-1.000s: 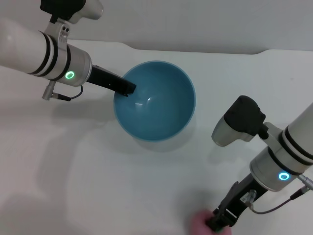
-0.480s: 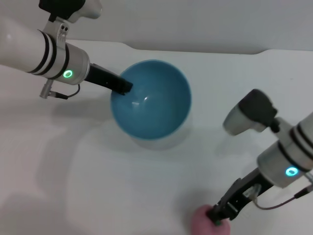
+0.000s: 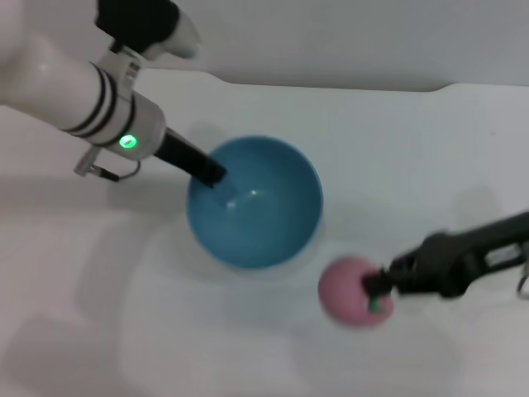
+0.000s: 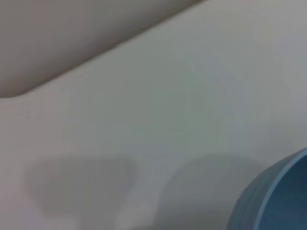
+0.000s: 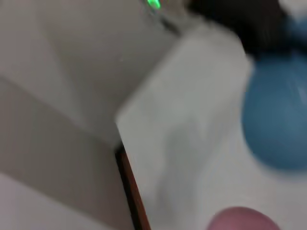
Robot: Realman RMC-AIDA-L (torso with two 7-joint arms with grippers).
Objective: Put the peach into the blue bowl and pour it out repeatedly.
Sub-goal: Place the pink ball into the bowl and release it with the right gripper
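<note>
White surface [image 3: 397, 141] carries everything. L to R in head view: left gripper [image 3: 211, 174] sits at the far-left rim of the blue bowl [image 3: 254, 203], fingers closed on the rim w/ one tip reaching inside, so it has the bowl held. Bowl is upright on the surface and empty inside. Left wrist view only shows a slice of the bowl's outer wall and rim [image 4: 273, 196], no fingers seen there. Further right, the peach [image 3: 354, 291] is off the surface, just beside the bowl's lower-right edge, not over the opening yet. Right gripper [image 3: 378, 285] comes in from the right side, fingers pinched shut on the peach at its right side near the green stem mark. Right wrist view shows the peach at the frame edge [image 5: 242, 219] and the bowl [image 5: 278, 120] farther off. Step in hand, judged: carrying peach to the bowl, the put-in part. Next move prob needs the right arm to shift the peach left until it's above the bowl's middle, lower a bit, then let go; left arm moves the bowl toward the peach till then, pour after.
</note>
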